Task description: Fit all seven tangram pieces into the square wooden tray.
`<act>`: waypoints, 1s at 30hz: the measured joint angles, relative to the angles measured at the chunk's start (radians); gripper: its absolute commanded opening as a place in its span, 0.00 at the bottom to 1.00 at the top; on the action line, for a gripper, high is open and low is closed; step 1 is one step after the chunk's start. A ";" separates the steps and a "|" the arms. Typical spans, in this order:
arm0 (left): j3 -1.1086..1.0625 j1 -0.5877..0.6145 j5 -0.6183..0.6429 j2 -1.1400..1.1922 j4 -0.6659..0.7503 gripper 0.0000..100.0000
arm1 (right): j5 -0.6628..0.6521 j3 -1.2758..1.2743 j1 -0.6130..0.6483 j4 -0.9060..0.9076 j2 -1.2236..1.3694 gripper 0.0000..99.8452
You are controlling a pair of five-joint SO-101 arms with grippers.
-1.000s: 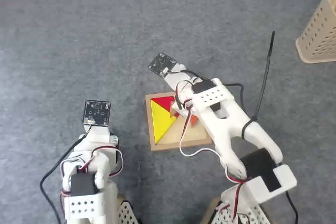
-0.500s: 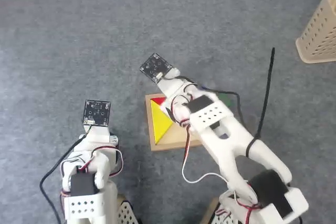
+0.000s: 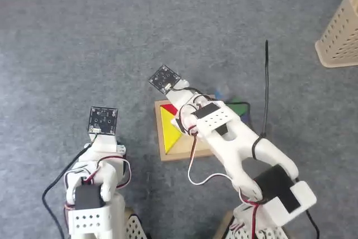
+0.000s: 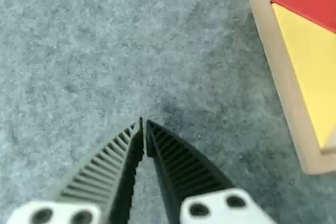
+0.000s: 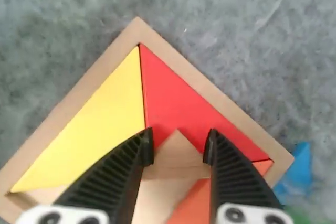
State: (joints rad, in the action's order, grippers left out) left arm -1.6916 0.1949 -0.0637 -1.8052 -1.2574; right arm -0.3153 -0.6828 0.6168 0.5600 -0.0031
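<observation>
Yellow and red account for most of what is settled so far. The yellow triangle (image 5: 89,140) and the red triangle (image 5: 178,98) lie flat in the tray (image 5: 79,98), meeting along one edge that runs in from a corner, and together they fill about half of it. An orange piece (image 5: 194,205) lies in the tray too, touching the red one, though I cannot tell whether it is properly seated, since the arm hides part of it. Between these three a patch of bare wood shows. The right end effector (image 5: 178,142) hangs directly over that gap, its jaws holding a small wood-coloured triangle between them. Outside the tray, a blue piece (image 5: 296,174) lies on the grey table (image 3: 84,43) just beside the rim. A green piece (image 3: 240,107) lies near it, and both are on the side away from the left arm. I would put it at three of seven placed and two waiting in plain sight. Of the other two, one is in the right jaws and one I cannot make out, and it may be under the right arm. The left end effector (image 4: 143,125) sits low over the table near the tray's yellow side, its jaws almost touching and holding nothing. By my reckoning the job is a little under halfway, with the open half of the tray yet to fill.
</observation>
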 measured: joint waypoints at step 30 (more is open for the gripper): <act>0.000 0.000 0.000 0.000 0.000 0.01 | -0.226 -0.127 -0.014 0.152 -0.299 0.15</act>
State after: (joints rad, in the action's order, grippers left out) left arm -1.6916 0.1949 -0.0637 -1.8052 -1.2574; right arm -0.5409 -0.8101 0.6030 0.7119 -0.3023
